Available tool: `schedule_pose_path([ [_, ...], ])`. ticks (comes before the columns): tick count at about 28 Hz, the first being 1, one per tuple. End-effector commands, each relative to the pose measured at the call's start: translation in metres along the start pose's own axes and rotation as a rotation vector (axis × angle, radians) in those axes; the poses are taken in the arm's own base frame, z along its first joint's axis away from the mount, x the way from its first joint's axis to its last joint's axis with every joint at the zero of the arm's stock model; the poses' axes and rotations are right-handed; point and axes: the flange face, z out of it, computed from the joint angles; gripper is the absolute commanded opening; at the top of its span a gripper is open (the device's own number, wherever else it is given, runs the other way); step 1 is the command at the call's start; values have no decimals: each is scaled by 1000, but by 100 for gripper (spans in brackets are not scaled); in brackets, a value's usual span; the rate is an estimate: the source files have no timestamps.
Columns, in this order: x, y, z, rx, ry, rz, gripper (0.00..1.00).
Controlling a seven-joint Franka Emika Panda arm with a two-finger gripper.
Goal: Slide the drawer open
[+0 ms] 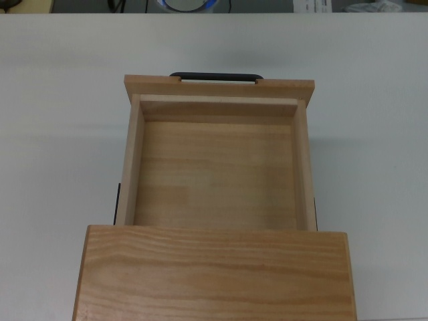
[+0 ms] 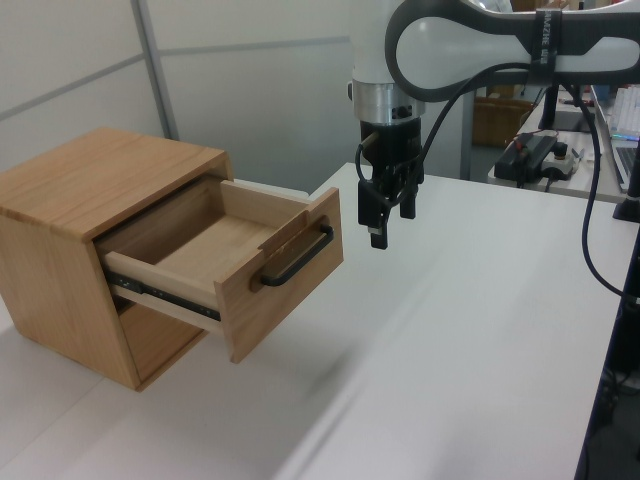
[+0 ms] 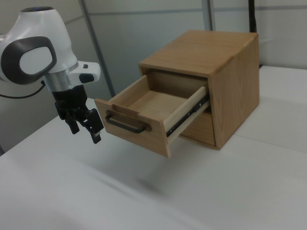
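Observation:
The drawer [image 1: 221, 88] stands pulled well out of its wooden casing [image 1: 214, 271], and its tray is empty inside. Its black bar handle [image 1: 215, 76] faces the top view's upper edge. In the left view the drawer [image 2: 285, 300] juts right from the casing [image 2: 90, 180], with the handle [image 2: 295, 262] free. My gripper [image 2: 392, 225] hangs open a little right of and above the handle, touching nothing. The right view shows the gripper [image 3: 87, 135] just left of the drawer front [image 3: 144, 141]. In the top view the gripper is out of sight.
The casing rests on a white table [image 2: 450, 330] that stretches to the left view's right. A lower front panel [image 2: 160, 340] sits under the drawer. Dark equipment and cables [image 2: 540, 150] lie at the back right of the left view.

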Motion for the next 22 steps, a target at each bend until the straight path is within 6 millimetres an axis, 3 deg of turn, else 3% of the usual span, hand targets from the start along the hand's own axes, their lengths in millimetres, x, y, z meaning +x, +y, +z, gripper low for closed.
schedule_pose_path([
  [1, 4, -2, -3, 15, -35, -25, 100],
  [22, 4, -2, -8, 19, -31, -32, 100],
])
